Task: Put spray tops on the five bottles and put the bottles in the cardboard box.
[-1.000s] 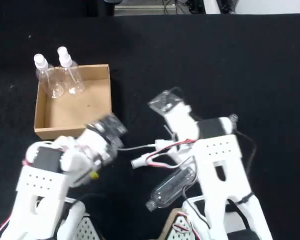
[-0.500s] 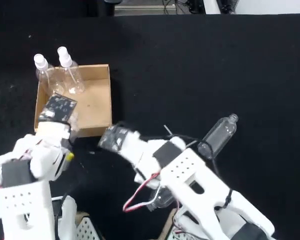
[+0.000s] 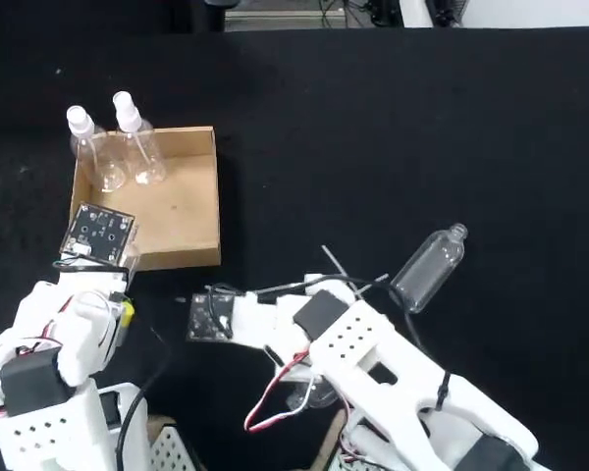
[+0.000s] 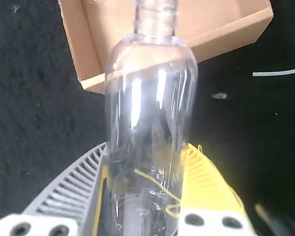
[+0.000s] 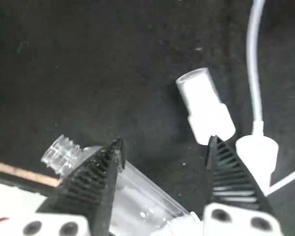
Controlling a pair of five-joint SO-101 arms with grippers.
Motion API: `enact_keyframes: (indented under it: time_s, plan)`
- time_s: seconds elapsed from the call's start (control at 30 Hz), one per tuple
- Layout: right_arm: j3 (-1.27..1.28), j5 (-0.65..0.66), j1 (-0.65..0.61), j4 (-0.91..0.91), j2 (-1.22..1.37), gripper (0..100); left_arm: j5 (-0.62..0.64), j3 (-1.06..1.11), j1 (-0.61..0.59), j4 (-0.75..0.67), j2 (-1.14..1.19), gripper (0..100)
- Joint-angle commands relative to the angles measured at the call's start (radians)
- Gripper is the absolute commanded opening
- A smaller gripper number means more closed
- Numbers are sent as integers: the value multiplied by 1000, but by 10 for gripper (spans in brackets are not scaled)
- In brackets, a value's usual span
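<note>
Box (image 3: pixel 177 211) held two capped bottles (image 3: pixel 137 152) at its far end; left gripper (image 4: pixel 147 147) clamped a bare bottle (image 4: pixel 150 98) by its near edge; right gripper (image 5: pixel 165 142) gaped over a spray top (image 5: pixel 206 113) on black cloth (image 3: pixel 373 118).

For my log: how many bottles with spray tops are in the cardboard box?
2: one capped bottle and a second bottle beside it, in the cardboard box's far corner.

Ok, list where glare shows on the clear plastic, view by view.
Left wrist view: long bright streaks run down the held bottle. High view: soft highlights on the uncapped bottle lying on the black cloth and on the two capped bottles in the cardboard box. Right wrist view: small glints on another bottle's threaded neck.
</note>
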Motion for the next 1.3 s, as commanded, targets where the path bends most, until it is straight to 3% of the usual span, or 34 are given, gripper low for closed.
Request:
enact_keyframes:
  time_s: [0.0,0.43,0.67,0.8,1.03,1.13,1.27]
  plan:
    - [30,15,-12,-66,5,234,6,-13,-7,3,-5,72]
    - [84,-6,-12,-207,5,223,12,-36,-2,-6,-9,72]
    - [108,29,-6,-199,82,42,12,-97,-2,-5,-6,72]
    - [90,20,25,-201,120,11,14,-88,-1,2,-5,72]
    - [-105,-229,236,-201,91,11,14,-42,-2,17,-5,72]
    - [-137,-256,226,-176,96,11,9,-22,-2,17,-12,72]
    - [-104,-209,95,-87,96,60,8,-12,-2,17,-12,72]
